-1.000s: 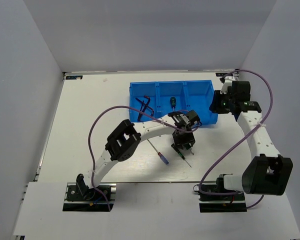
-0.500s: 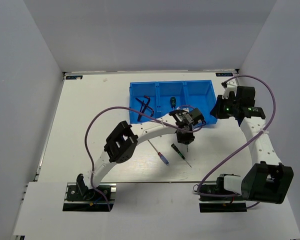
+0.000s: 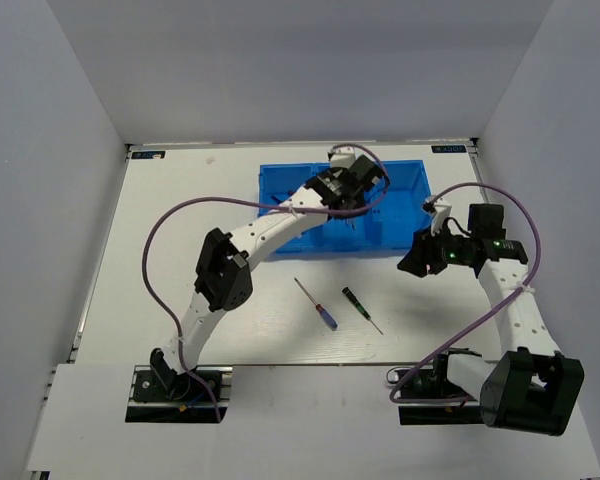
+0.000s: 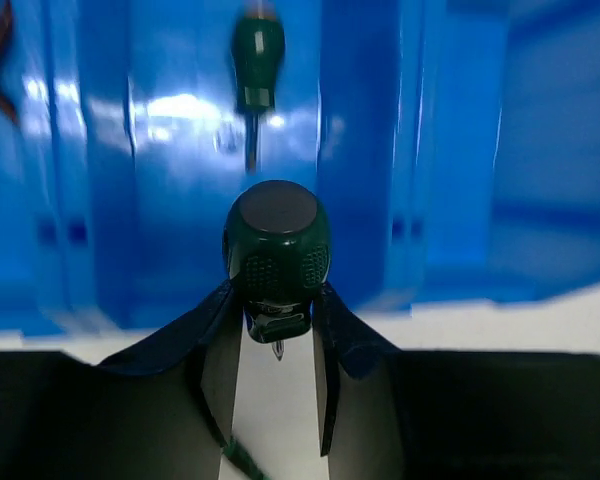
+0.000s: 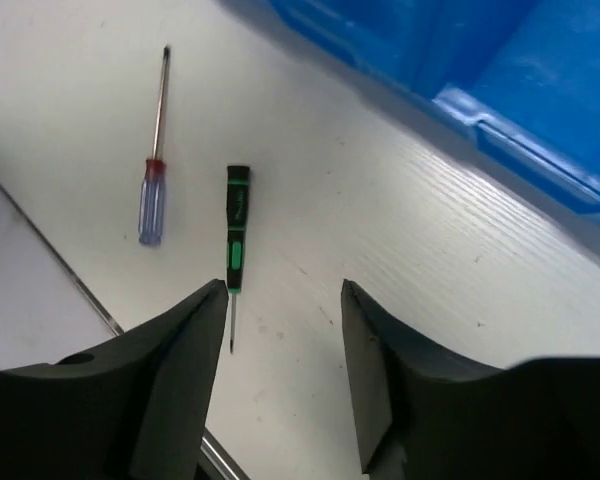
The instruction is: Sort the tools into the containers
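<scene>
**Left jaws clamp a green screwdriver at the tray; right jaws stand apart, empty**

Left jaws are closed partway on a stubby green screwdriver (image 4: 277, 250), pinching it just below its fat handle. In the left wrist view it sits at the centre of the frame, butt end toward the camera and metal tip pointing down. Behind it is the blue tray (image 4: 460, 150), which fills the upper part of that frame. A second green screwdriver (image 4: 257, 60) lies in the tray's middle compartment, at the top centre. A dark shape at the upper left edge is too blurred to name. From above, these jaws hang over the middle of the tray, at the top centre of the frame.

Right jaws are spread wide with nothing between them. They hover over the white bench (image 5: 400, 260), below the tray's lower right corner in the overhead view. Two tools lie loose on the bench beyond them. A blue-handled screwdriver (image 5: 152, 205) is at the upper left of the right wrist view. A thin black-and-green screwdriver (image 5: 236, 235) lies just beside it, apart from it. Both are outside the tray.
</scene>
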Controlling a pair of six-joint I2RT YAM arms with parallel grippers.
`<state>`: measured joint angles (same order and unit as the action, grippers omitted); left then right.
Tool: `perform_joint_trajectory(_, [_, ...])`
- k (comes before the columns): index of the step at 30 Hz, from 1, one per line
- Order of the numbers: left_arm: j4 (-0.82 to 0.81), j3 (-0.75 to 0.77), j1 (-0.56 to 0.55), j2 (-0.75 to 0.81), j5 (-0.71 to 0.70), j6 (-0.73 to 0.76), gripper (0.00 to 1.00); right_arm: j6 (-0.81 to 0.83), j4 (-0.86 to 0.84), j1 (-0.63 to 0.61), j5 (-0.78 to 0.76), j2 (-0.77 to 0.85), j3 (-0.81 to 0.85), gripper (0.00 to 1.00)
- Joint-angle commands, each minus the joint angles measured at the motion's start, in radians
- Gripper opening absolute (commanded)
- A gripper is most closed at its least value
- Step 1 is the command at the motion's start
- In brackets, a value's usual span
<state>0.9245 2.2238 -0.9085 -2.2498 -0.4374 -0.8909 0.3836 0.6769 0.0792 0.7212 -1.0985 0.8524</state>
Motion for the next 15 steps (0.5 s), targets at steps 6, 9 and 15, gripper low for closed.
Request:
perform_joint_trajectory(6, [-0.093,0.122,0.092,-0.093,0.035,0.165,0.66,0.176,0.033,-0.078,0.121,0.098,-0.173,0.66])
perform_joint_trajectory(9, [-0.093,0.122,0.092,-0.08,0.035,0.175,0.69,0.167,-0.032,-0.166,0.029,0.114,-0.225,0.64])
perform_joint_trajectory(15, [-0.122,-0.03,0.073,0.076,0.035,0.254,0.69,0.041,-0.213,-0.427,-0.176,0.016,-0.256,0.64])
